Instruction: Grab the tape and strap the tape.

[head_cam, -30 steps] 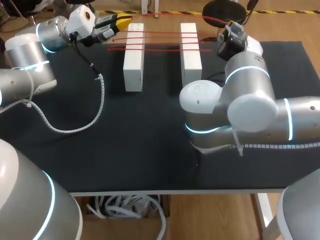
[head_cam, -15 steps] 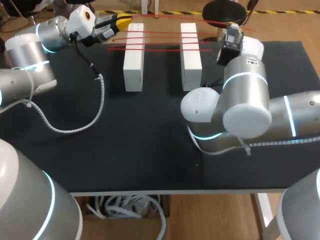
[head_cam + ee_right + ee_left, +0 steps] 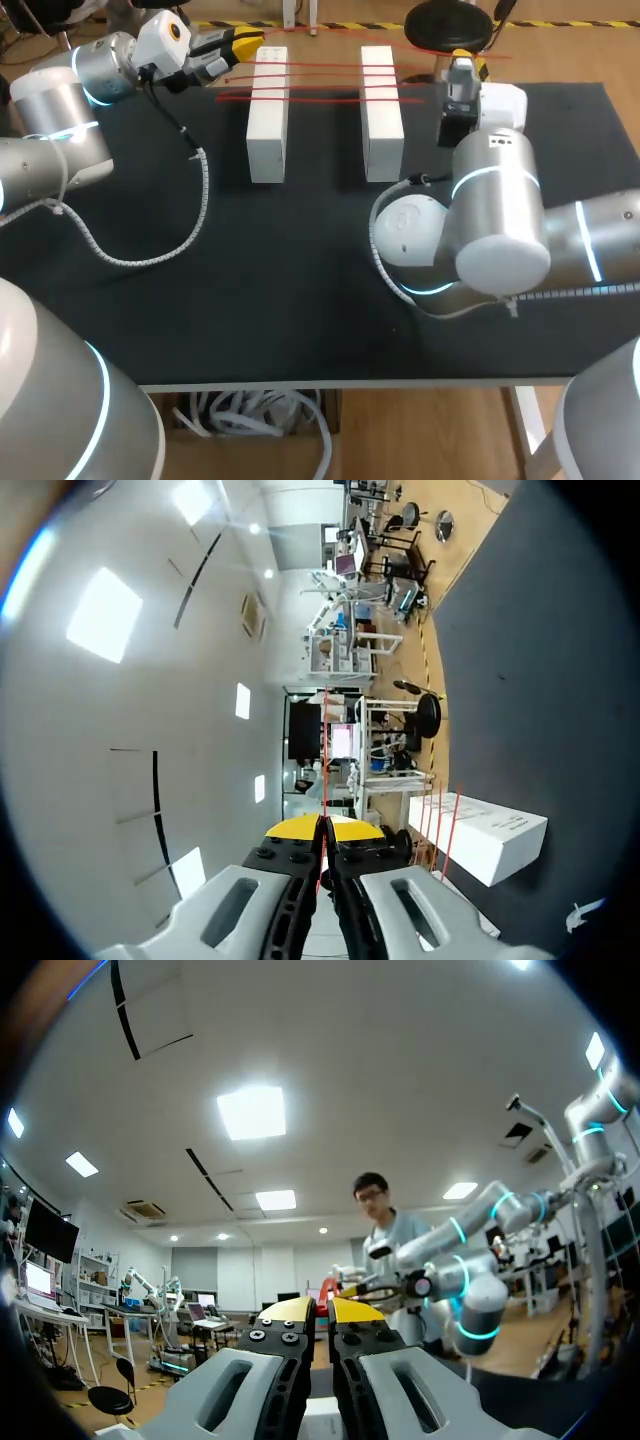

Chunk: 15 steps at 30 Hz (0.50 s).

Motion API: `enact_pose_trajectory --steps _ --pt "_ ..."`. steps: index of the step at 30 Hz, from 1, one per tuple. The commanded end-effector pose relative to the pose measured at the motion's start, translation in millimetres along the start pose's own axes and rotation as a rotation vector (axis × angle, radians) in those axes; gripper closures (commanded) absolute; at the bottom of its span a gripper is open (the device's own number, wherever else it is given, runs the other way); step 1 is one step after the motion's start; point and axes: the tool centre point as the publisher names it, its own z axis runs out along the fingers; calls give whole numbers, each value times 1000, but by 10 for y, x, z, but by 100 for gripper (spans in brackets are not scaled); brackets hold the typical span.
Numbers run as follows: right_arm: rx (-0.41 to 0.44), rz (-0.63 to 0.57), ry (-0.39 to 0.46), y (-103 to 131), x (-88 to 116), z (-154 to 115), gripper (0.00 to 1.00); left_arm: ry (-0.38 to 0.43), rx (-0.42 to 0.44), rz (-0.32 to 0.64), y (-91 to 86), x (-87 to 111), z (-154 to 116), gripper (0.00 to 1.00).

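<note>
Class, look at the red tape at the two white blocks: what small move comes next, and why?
Probably the right gripper draws its red tape strand tight across the white blocks: both it and the left gripper are shut on tape, and other strands already lie across them.

No writing, label, number or sign can be read on the black desk [image 3: 290, 300] or on anything standing on it.

The table top [image 3: 300, 300] is showing matt black cloth. The 2 white blocks [image 3: 268, 115] [image 3: 381, 110] are presenting smooth matt faces. The arm shells [image 3: 495, 230] are gleaming glossy silver. The tape [image 3: 320, 82] is showing too thin to judge.
</note>
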Motion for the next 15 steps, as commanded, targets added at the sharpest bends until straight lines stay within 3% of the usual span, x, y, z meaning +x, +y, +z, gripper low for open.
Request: enact_pose_trajectory --steps 1,9,15 --pt "3 -2 -8 15 33 1 100 0 0 0 3 -1 2 100" --pt "3 -2 -8 15 33 1 100 0 0 0 3 -1 2 100" --pt "42 -21 123 -28 144 -113 100 0 0 0 3 -1 2 100"
